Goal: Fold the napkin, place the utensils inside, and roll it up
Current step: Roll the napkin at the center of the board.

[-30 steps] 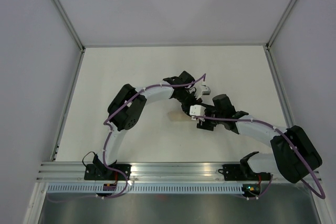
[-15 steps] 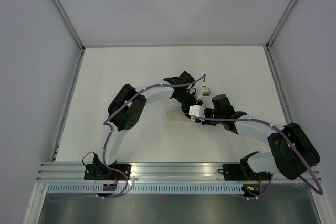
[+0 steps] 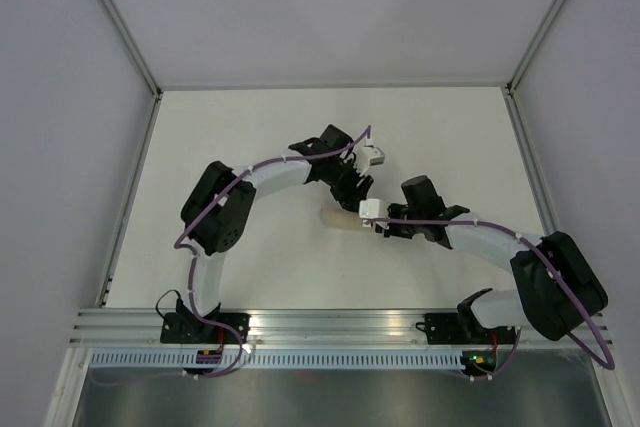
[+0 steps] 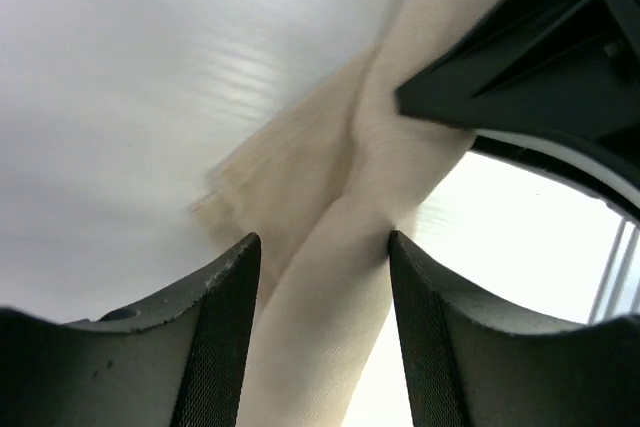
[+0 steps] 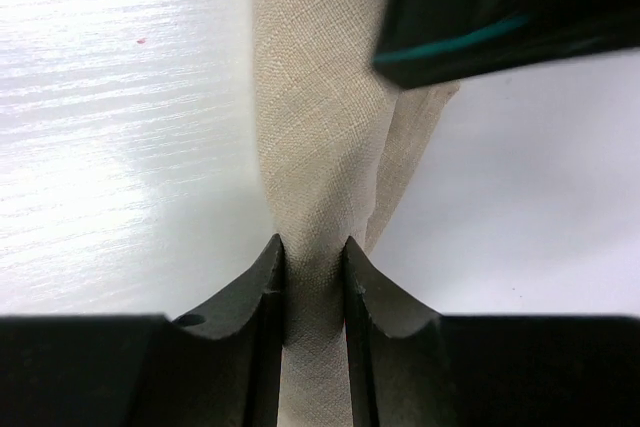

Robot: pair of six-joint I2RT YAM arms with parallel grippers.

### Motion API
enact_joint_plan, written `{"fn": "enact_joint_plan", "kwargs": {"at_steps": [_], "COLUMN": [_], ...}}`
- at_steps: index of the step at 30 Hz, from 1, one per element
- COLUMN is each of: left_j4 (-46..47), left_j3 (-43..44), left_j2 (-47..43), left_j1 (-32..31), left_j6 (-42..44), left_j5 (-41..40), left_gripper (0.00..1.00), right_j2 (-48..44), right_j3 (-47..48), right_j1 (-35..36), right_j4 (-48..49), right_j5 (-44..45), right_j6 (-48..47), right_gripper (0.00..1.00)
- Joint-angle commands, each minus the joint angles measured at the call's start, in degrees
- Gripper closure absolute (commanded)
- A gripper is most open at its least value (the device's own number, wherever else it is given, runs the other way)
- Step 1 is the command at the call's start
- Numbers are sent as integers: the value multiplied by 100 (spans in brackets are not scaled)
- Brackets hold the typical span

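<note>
The napkin point(image 3: 333, 219) lies on the white table as a small beige roll between the two arms. My right gripper point(image 5: 313, 247) is shut on the rolled napkin point(image 5: 320, 97), and the cloth is pinched thin between its jaws. My left gripper point(image 4: 322, 242) is open astride the same napkin roll point(image 4: 340, 177), with a gap on the left side. In the top view the left gripper point(image 3: 355, 187) stands just behind the roll, and the right gripper point(image 3: 368, 224) is at its right end. The utensils are hidden.
The right gripper's dark body point(image 4: 540, 67) crowds the left wrist view, and the left gripper's body point(image 5: 500, 17) hangs close above in the right wrist view. Grey walls point(image 3: 70, 147) enclose the table point(image 3: 250, 137). An aluminium rail point(image 3: 330, 322) runs along the near edge.
The right gripper has closed onto the napkin roll. The left gripper has opened astride the roll, and the left arm has swung back and to the left.
</note>
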Motion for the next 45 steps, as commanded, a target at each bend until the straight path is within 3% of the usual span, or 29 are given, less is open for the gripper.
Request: {"fn": "enact_joint_plan", "kwargs": {"at_steps": [1, 10, 14, 24, 33, 45], "left_j4": [975, 3189, 4540, 6020, 5837, 5213], "left_j3": [-299, -2048, -3208, -4624, -4634, -3993], "left_j2": [-774, -2434, -3278, -4396, -3940, -2621], "left_j1": [239, 538, 538, 267, -963, -1774], "left_j6": [-428, -956, -1123, -475, 1432, 2700], "left_j5": [-623, -2248, -3100, -3840, -4561, -4316], "left_gripper": [40, 40, 40, 39, 35, 21], "right_j2": [140, 869, 1475, 2785, 3480, 4016], "right_j3": [322, 1261, 1816, 3354, 3987, 4586], "right_j1": [5, -118, -372, -874, -979, -1093], "right_j4": [-814, -1886, -2413, -3855, -4453, -4902], "right_j5": [-158, -519, -808, -1275, -1406, -1468], "right_j6": [21, -40, -146, -445, -542, -471], "right_gripper": [80, 82, 82, 83, 83, 84]}}
